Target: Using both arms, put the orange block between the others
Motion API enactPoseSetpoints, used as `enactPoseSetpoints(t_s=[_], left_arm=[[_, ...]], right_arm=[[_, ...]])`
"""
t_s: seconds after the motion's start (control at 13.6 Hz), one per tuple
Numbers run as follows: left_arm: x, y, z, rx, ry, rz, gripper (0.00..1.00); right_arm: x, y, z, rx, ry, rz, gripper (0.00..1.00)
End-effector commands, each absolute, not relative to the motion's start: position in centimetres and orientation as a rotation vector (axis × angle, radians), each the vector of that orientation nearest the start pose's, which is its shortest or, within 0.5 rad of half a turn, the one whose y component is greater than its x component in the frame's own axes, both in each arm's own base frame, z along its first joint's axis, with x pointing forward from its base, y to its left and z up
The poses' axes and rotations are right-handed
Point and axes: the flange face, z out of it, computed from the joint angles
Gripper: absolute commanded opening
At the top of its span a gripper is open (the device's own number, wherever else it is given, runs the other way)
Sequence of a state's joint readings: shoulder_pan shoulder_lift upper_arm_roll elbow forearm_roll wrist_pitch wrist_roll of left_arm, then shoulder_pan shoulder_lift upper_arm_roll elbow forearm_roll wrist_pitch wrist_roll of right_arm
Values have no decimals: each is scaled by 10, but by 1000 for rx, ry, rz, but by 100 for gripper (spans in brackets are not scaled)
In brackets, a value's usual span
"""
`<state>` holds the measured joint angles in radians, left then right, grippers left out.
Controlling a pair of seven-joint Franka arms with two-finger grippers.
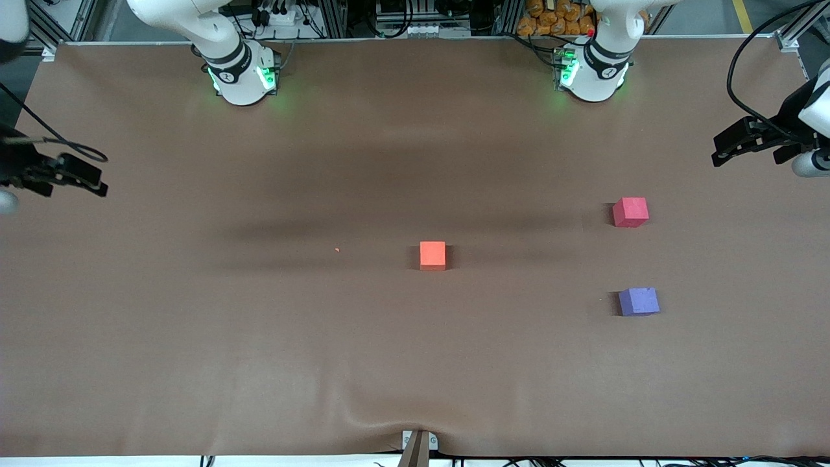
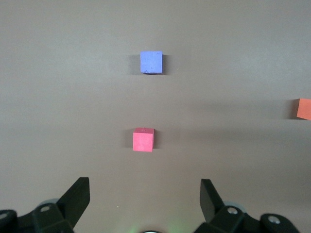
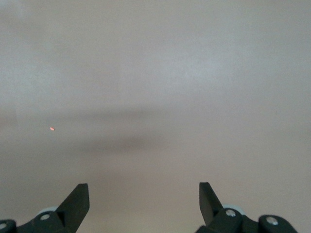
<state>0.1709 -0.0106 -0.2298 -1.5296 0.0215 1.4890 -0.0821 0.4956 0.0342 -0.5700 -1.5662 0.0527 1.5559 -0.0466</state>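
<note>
The orange block (image 1: 432, 255) (image 2: 304, 108) sits alone near the middle of the table. Toward the left arm's end stand the others: the red-pink cube (image 1: 630, 212) (image 2: 143, 140), and the purple-blue cube (image 1: 639, 301) (image 2: 151, 62) nearer to the front camera, with a bare gap between them. My left gripper (image 1: 715, 151) (image 2: 145, 187) hangs open and empty in the air at that end, apart from both cubes. At the right arm's end my right gripper (image 1: 104, 183) (image 3: 143, 187) is also open and empty, over bare table. The right wrist view shows no block.
A brown cover (image 1: 259, 337) spreads over the whole table and wrinkles at the front edge by a small clamp (image 1: 418, 444). A tiny orange speck (image 1: 337, 250) (image 3: 52, 128) lies beside the orange block. The arm bases (image 1: 243, 81) (image 1: 593, 74) stand along the farthest edge.
</note>
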Motion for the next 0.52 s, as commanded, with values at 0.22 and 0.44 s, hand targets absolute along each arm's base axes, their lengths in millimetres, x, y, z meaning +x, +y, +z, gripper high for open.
enactPoseSetpoints(t_s=[0.22,0.44], left_arm=[[544,-30,641,-3132,-17,47,100],[548,-29,636,-3134,-17,64,100]], right_arm=[[551,-17,629,-3121,65,77,100],[550,-23,632,-3112,81,77,100]])
